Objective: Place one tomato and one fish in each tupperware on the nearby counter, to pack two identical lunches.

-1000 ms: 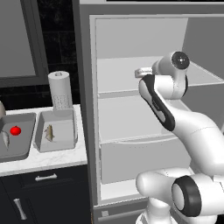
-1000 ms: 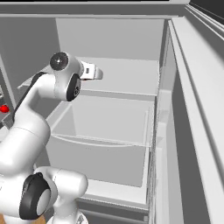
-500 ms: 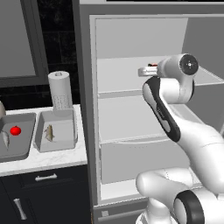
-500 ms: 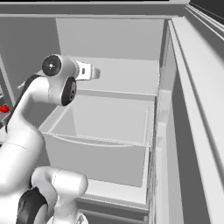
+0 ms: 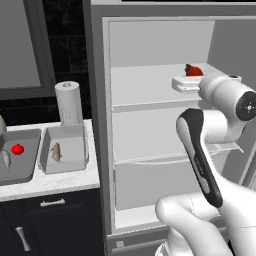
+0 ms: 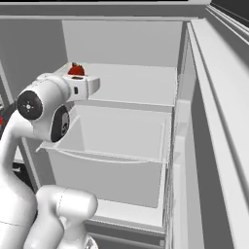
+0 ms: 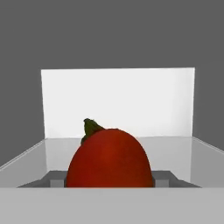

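Hand view: tomato upright, stem up.

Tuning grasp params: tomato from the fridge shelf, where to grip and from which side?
Grip the tomato across its round body, below the green stem, coming in level from the fridge's open front. It sits upright, stem up, and the gripper already holds it there.

Your two base views look forward from behind the arm into the open white fridge, sharing its upper shelf. Your hand view sits very near the round red tomato.
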